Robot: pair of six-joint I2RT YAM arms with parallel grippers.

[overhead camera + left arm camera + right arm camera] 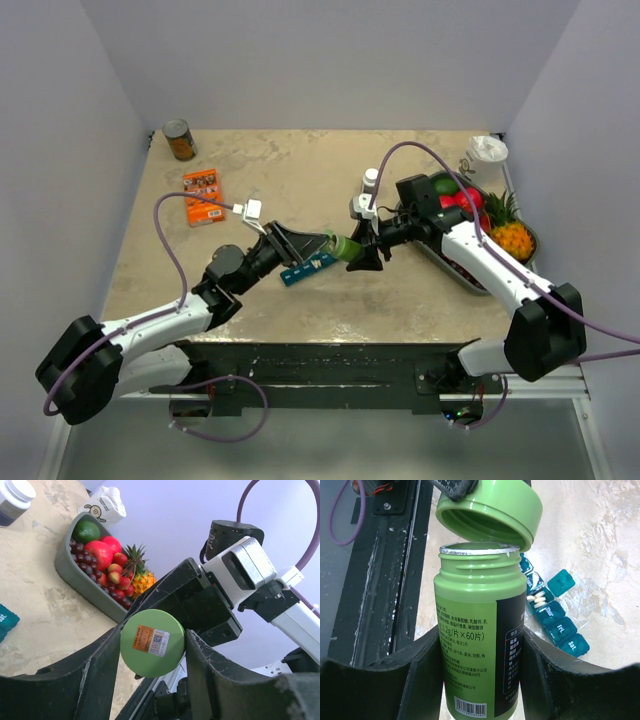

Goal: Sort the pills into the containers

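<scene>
At desk [260, 170] middle, just beside teal organiser [559, 620]: right hand [481, 680] clamped on green bottle [470, 590], left hand [152, 650] clamped on cap [490, 510] — off. One compartment [540, 596] open with white pills [536, 600]; rest seen shut — sorting likely barely begun.

You have a beige, mottled stone-look table top [300, 165] before you. At its far left corner stands a small metal tin can [180, 140], with a flat orange cardboard box [203, 196] nearer you. Mid-table lies a narrow teal plastic pill organiser [308, 268]. Beyond it stands a small dark bottle with a white cap [370, 184]. On the right sit a grey fruit-filled tray [75, 577] and a white carton [487, 156]
</scene>
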